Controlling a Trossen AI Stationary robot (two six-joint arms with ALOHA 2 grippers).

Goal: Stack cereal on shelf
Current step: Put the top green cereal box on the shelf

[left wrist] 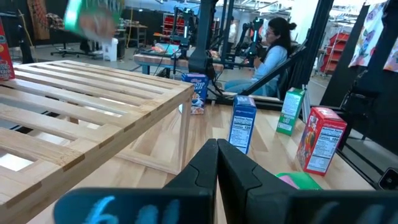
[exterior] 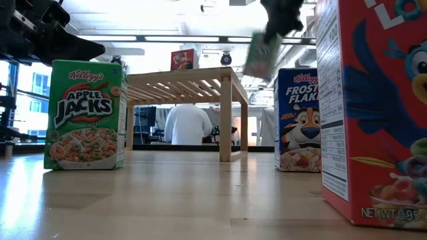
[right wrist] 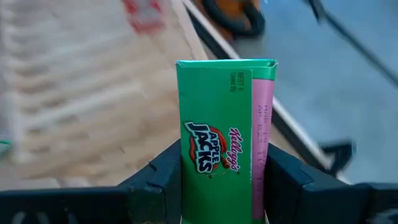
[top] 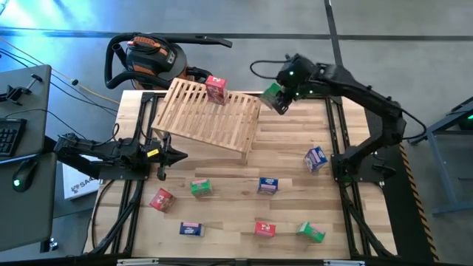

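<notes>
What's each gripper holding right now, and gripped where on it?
The right gripper holds a green Apple Jacks box, fingers clamped on its two broad faces near the lower end, beside the shelf. The left gripper holds nothing, fingers closed.

Right pincer holds green cereal box just off slatted shelf's far right corner. Red box stands on shelf. Left pincer waits near shelf's left edge. Seven boxes scattered on counter.
</notes>
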